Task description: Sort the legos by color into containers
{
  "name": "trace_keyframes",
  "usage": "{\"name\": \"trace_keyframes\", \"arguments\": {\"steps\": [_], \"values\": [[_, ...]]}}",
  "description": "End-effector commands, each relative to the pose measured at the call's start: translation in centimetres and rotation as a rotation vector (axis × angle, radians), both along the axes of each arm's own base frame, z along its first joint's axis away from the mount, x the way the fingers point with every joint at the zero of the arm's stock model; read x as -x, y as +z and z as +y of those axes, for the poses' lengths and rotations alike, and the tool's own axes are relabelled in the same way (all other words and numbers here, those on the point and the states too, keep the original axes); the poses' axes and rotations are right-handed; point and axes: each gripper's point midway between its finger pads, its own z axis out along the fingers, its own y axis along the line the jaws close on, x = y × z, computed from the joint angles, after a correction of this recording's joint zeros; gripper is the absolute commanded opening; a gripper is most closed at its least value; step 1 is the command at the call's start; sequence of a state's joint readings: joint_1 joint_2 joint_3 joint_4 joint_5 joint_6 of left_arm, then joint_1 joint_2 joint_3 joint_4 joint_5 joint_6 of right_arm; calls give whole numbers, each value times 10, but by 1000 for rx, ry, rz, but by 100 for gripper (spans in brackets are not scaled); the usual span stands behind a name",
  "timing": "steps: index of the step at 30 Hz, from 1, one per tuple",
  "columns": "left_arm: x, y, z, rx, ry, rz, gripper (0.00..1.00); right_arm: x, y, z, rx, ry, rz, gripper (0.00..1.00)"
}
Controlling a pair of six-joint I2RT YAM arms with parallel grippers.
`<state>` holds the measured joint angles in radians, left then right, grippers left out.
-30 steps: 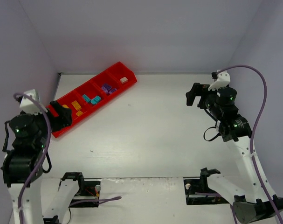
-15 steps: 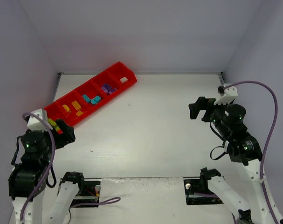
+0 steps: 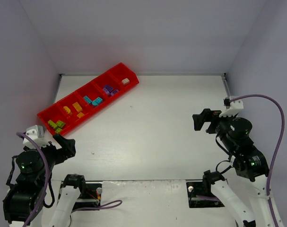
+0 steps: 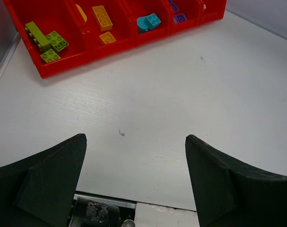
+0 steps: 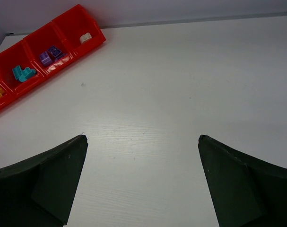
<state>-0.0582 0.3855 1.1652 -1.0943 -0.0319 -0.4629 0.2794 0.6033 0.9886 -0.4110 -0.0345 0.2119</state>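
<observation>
The long red tray [image 3: 116, 69] lies slanted at the far left, its five compartments holding lime green legos [image 3: 56, 125], yellow-orange legos [image 3: 77, 107], teal legos [image 3: 93, 100], purple legos [image 3: 108, 89] and a white lego [image 3: 126, 81]. The left wrist view shows the green legos [image 4: 46, 40], the orange ones [image 4: 102, 18] and a teal one [image 4: 149, 22]. The right wrist view shows the teal legos [image 5: 23, 73], the purple ones [image 5: 50, 54] and the white one [image 5: 85, 37]. My left gripper [image 3: 65, 144] is open and empty, near the tray's near end. My right gripper [image 3: 201, 120] is open and empty at the right.
The white tabletop [image 3: 152, 127] runs to grey walls at the back and sides. The arm bases and a purple cable [image 3: 100, 204] sit along the near edge. A small dark speck [image 4: 120, 133] marks the table in front of my left gripper.
My left gripper has pulled back from over the tray's near end toward its base, uncovering the green legos. My right gripper has also drawn back and down the right side.
</observation>
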Motion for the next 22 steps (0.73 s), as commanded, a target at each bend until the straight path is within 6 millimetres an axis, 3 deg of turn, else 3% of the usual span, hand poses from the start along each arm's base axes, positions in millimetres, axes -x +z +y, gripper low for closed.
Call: {"name": "trace_keyframes", "arguments": {"steps": [1, 9, 22], "values": [[5, -3, -7, 41, -20, 4, 79, -5, 11, 0, -12, -17, -49, 100], [2, -28, -17, 71, -62, 79, 78, -6, 10, 0, -3, -14, -43, 100], [1, -34, -19, 77, -67, 90, 79, -9, 8, 1, 3, -11, -34, 100]]}}
